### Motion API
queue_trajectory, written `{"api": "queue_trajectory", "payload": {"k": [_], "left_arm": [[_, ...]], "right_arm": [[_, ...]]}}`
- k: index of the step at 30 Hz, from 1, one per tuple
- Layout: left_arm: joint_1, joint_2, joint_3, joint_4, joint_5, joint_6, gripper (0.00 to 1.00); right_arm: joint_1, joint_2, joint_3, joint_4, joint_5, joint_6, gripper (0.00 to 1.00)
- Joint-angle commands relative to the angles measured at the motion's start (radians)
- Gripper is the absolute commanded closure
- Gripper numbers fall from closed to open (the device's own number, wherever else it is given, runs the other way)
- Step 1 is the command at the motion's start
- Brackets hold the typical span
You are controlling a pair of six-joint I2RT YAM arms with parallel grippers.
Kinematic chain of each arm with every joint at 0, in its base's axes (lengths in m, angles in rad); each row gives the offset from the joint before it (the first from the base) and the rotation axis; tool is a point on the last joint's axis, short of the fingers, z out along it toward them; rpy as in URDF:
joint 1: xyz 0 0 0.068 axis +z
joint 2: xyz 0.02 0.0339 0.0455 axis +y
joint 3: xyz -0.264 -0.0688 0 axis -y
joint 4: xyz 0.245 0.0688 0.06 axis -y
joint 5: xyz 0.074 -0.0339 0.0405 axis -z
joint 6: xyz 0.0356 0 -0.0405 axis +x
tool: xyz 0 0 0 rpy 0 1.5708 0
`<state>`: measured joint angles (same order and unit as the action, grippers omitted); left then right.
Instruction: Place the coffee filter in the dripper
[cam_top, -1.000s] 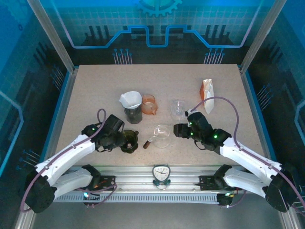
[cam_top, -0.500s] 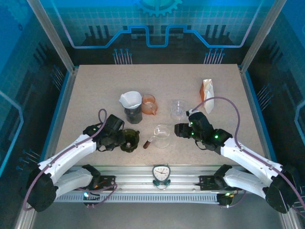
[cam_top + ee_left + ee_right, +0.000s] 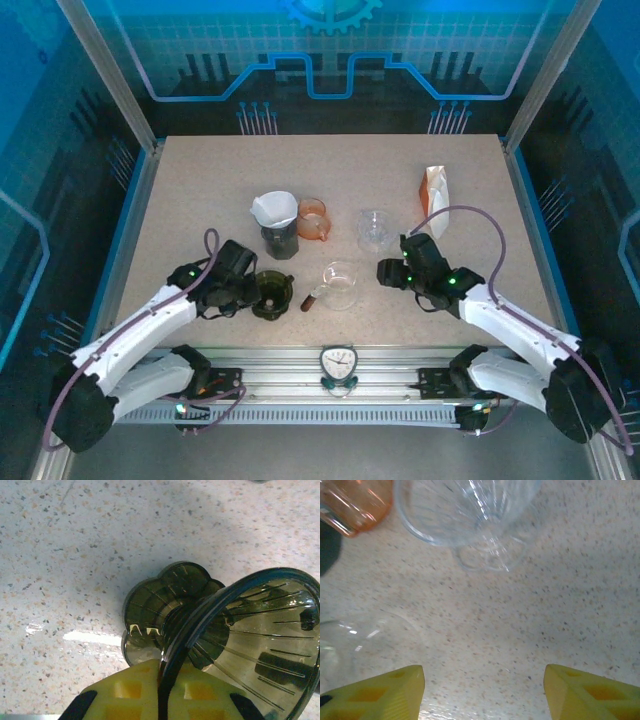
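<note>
We see the left pincer (image 3: 161, 690) closed tight, its 2 yellow fingers (image 3: 125, 695) gripping the rim of the dark green dripper (image 3: 260, 630) at the near side of the tabletop (image 3: 200, 200). The right pincer (image 3: 484, 680) hangs open and empty near a clear glass cup (image 3: 465, 510). The white coffee filter (image 3: 273, 207) sits in a dark cup (image 3: 279, 240) just behind the dripper.

White arms (image 3: 140, 330), black wrists (image 3: 228, 272), purple cables (image 3: 458, 207), yellow jaws

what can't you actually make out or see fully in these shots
- Left wrist: left hand, fingers cut off by the bottom edge; green dripper rim runs off the right edge.
- Right wrist: orange cup and clear dripper cropped by the top edge.
- Top external: bag print too small to read.
</note>
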<state>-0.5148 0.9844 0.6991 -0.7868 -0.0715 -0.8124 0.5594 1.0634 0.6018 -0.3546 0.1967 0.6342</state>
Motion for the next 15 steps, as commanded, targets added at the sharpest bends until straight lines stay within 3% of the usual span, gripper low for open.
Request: {"api": "queue_trajectory", "payload": {"k": [1,7,12,15], "left_arm": [[0.002,-0.061,0.098,-0.037,0.063,0.036,1.00],[-0.052,-0.066,0.271,-0.096,0.067,0.070,1.00],[-0.150,0.049,0.422,-0.104,0.059,0.102,1.00],[-0.165,0.101,0.476,-0.096,0.068,0.113,1.00]], "right_arm": [[-0.012,0.074,-0.009,0.045,-0.049,-0.013,0.36],[-0.010,0.129,-0.018,0.087,-0.033,0.013,0.38],[-0.010,0.117,-0.023,0.083,-0.023,0.005,0.37],[-0.004,0.146,-0.018,0.100,-0.066,-0.004,0.38]]}}
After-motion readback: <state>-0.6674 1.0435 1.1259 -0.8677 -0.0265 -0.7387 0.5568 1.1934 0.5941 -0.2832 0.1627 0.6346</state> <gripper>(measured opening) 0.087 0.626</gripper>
